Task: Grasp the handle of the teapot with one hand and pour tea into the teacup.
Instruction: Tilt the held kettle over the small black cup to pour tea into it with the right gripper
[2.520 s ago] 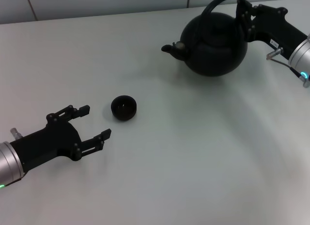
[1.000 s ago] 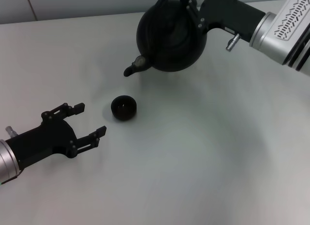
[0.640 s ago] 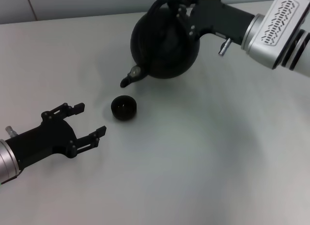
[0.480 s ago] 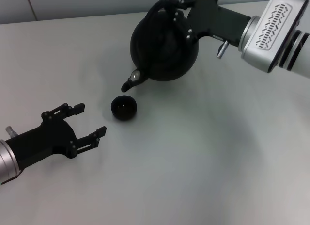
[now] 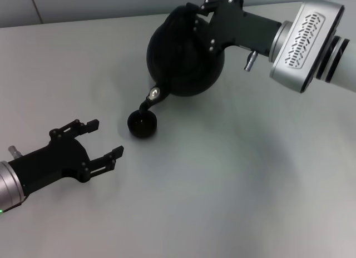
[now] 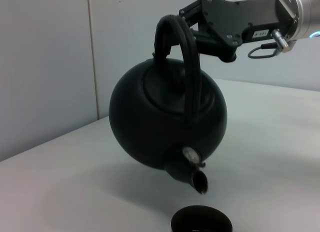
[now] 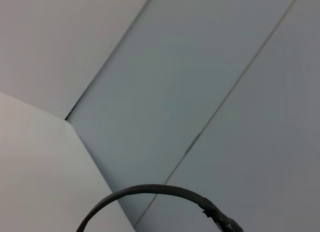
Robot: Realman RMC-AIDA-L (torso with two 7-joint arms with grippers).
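The right tool (image 5: pixel 207 16) holds the handle (image 6: pixel 181 62) of the teapot (image 5: pixel 183 60) tight. The teapot hangs in the air, tipped forward, with its spout just above the teacup (image 5: pixel 142 124). The teacup sits on the table (image 5: pixel 233 185). The left tool (image 5: pixel 97 141) rests near the teacup, fingers spread wide.

one teapot (image 5: pixel 183 60), one teacup (image 5: pixel 142 124), two grippers

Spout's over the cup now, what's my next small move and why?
Probably tip the teapot slightly further. The right end effector holds the handle, the spout hangs just above the teacup, and no tea shows flowing.
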